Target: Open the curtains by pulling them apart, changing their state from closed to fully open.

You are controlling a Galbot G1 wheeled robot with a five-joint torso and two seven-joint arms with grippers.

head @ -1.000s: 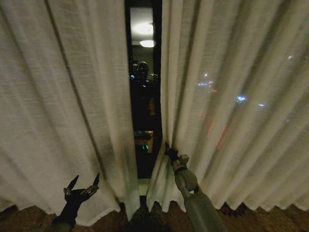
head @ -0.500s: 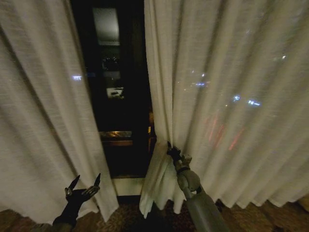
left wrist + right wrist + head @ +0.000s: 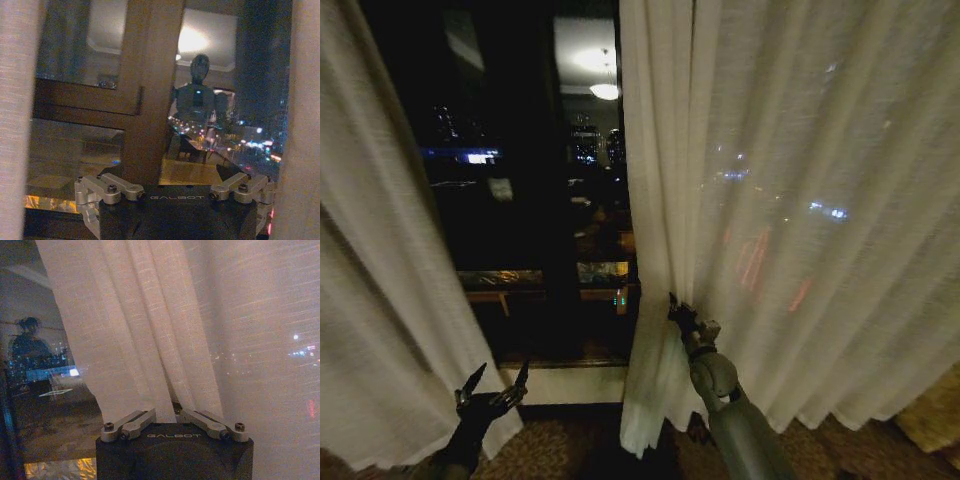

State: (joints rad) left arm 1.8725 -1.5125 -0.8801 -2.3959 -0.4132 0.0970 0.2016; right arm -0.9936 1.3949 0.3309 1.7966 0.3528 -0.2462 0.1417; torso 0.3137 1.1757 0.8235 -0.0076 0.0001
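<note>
Well, the curtains are parted: the right curtain panel [image 3: 790, 200] hangs across the right side of the head view, and the left curtain panel [image 3: 380, 300] sweeps down the left side. Between them sits a wide gap of dark window [image 3: 530, 180], with city lights and a ceiling lamp's reflection in the glass. Low down, a pale sill [image 3: 565, 383] runs under the window, above patterned carpet [image 3: 570, 450]. The right claw [image 3: 673, 305] is clenched on the inner edge of the right curtain panel, fabric bunched into folds between its fingers [image 3: 137, 421]. The left claw [image 3: 495, 378] hangs low beside the left curtain panel's hem, prongs spread wide, gripping nothing.
</note>
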